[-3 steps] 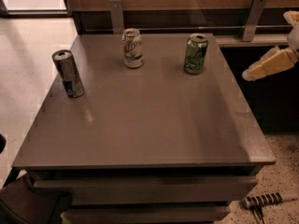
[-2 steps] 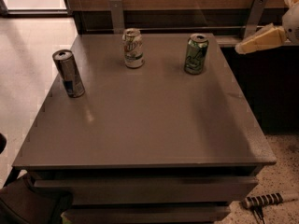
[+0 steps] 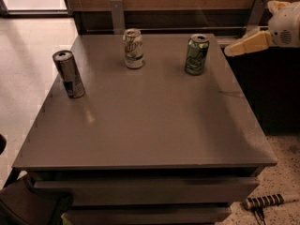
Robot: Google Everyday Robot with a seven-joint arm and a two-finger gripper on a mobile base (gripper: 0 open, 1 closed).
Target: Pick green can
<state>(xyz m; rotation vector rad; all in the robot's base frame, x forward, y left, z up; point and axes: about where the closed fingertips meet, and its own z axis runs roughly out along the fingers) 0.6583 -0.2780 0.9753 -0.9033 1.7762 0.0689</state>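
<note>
The counter (image 3: 150,125) is filling most of the frame and carrying three upright cans, spaced well apart from one another, so each one is leaving room around it for a grasp.

At the left edge of the counter, in the left-middle of the frame, a slim silver-blue can (image 3: 69,74) is standing alone. It is not the one wanted and is sitting far from where the work looks set to happen.

Further right, in the upper centre, a white can with green print (image 3: 133,48) is standing near the counter's back edge. Its colouring is the most likely source of a mix-up, but it is keeping well apart from the target.

The green can (image 3: 197,54) is standing upright in the upper right of the frame, close to the back right corner of the counter, with nothing touching it and bare surface on every side.

At the far right edge of the frame, the hand (image 3: 248,43) is hovering off the counter's side, near the green can's top and pointing leftward toward it, but apart from it. I judge this as the approach, coming in from the side nearest the target so the other cans are not in the way. Whether the hand is apart or together I cannot tell.
</note>
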